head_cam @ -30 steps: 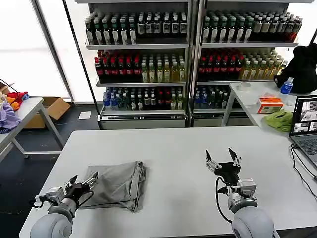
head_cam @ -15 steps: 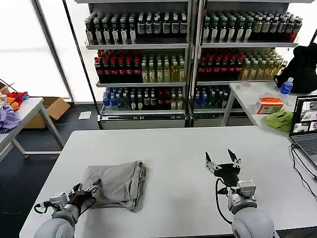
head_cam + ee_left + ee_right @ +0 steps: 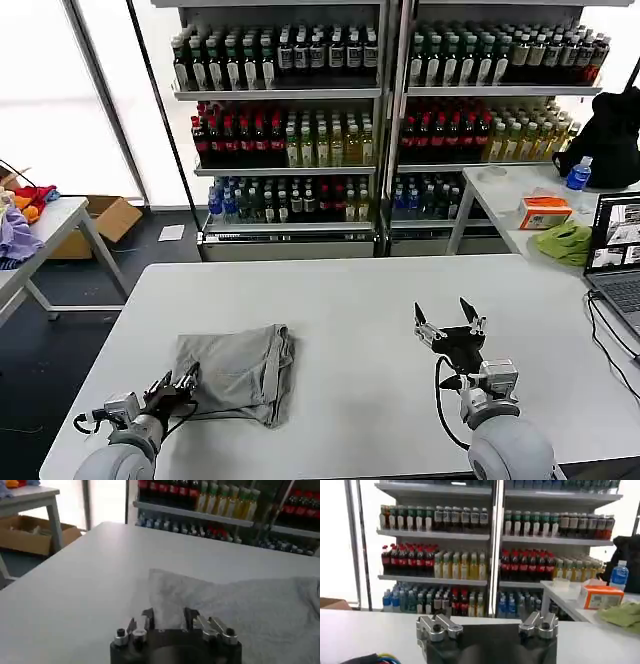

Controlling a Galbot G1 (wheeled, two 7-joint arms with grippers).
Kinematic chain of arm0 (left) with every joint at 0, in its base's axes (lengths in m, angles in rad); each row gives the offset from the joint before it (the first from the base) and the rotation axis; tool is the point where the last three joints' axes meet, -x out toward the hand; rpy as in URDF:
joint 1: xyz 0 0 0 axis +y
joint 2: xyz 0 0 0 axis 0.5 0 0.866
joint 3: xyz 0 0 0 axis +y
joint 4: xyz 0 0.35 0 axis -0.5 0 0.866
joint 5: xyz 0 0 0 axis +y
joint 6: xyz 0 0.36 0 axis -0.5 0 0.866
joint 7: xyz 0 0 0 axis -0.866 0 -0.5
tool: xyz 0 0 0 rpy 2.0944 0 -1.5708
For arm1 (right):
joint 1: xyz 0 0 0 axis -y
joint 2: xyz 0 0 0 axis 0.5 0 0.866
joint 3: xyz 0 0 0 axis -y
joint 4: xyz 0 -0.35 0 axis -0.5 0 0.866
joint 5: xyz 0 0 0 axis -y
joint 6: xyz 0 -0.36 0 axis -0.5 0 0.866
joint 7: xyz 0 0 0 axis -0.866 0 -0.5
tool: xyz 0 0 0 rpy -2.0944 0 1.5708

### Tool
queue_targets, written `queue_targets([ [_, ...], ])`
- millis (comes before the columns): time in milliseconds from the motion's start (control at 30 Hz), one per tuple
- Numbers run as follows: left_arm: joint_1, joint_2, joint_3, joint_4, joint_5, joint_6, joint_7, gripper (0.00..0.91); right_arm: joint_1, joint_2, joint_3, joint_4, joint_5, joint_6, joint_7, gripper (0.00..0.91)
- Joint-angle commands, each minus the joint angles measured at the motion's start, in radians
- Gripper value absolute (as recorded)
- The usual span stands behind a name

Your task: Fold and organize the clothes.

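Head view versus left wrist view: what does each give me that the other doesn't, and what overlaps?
Head view alone: the right gripper raised over bare table, jaws open, and the whole folded grey shirt. Left wrist view alone: a close look at the shirt's near corner just beyond the left gripper. Shared: shirt, left gripper, white table, drink shelves.
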Motion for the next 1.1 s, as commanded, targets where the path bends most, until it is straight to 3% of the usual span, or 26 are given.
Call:
queue_targets([
  [33, 0.007, -0.004, -0.024, -0.004, -0.001, -0.013, 0.001, 0.000, 0.006, 0.001, 0.001, 0.000, 0.004, -0.001, 0.001, 0.907],
  [300, 0.023, 0.069, -0.205, -0.043, -0.072, -0.021, 0.027, 0.000, 0.018, -0.004, 0.003, -0.003, 0.029, -0.004, 0.015, 0.907],
  [400, 0.021, 0.150, -0.313, -0.043, -0.074, -0.029, 0.049, 0.000, 0.020, -0.005, 0.001, 0.000, 0.031, -0.004, 0.017, 0.907],
  [533, 0.024, 0.339, -0.464, -0.009, -0.068, -0.038, 0.096, 0.000, 0.021, -0.006, 0.000, 0.000, 0.036, -0.003, 0.020, 0.907],
  [667, 0.060, 0.422, -0.557, -0.002, -0.067, -0.045, 0.122, 0.000, 0.020, -0.001, 0.000, 0.001, 0.038, -0.001, 0.022, 0.907],
  [767, 0.069, 0.408, -0.532, -0.038, -0.052, -0.044, 0.133, 0.000, 0.019, 0.008, 0.001, 0.002, 0.038, 0.000, 0.023, 0.907],
  [1100, 0.042, 0.256, -0.203, -0.222, 0.017, -0.012, 0.092, 0.000, -0.021, 0.019, 0.031, 0.010, 0.031, 0.005, 0.026, 0.907],
])
